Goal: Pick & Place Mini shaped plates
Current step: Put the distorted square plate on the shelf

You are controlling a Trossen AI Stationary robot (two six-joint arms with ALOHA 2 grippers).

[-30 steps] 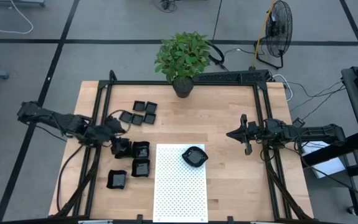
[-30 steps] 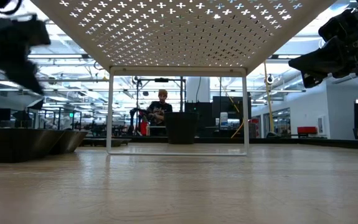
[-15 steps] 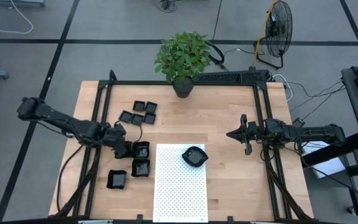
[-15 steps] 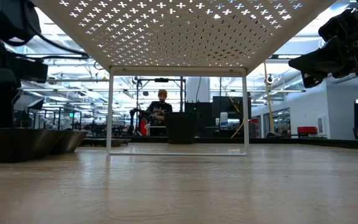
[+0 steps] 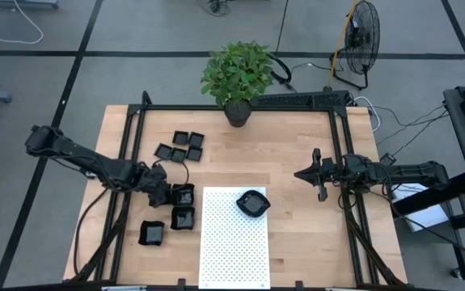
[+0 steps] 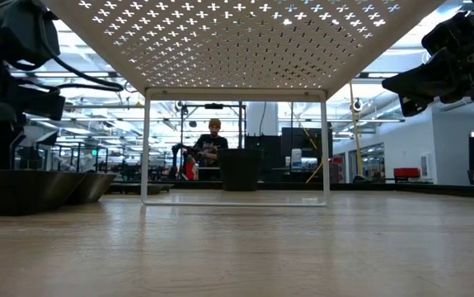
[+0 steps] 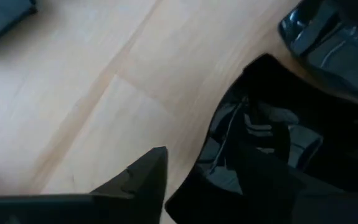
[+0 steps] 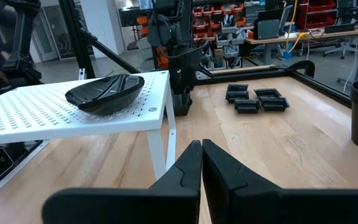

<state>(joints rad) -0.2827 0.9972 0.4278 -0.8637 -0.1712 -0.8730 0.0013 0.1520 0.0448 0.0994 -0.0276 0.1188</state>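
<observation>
Black glossy mini shaped plates (image 5: 183,194) clustered near the table's (image 5: 297,234) left edge, left gripper (image 5: 164,194) down at one, jaws apart. From the right wrist: right gripper (image 8: 201,163) shut, idle; one plate on the white dotted stand (image 8: 17,112). Likely grasping; closing next.

In the high view, the perforated stand (image 5: 234,237) lies at lower centre of the desk (image 5: 289,153) with one rounded plate (image 5: 252,203) on it, three square plates (image 5: 182,217) just left, five more (image 5: 180,147) at upper left, and the potted plant (image 5: 238,77) at top centre.
</observation>
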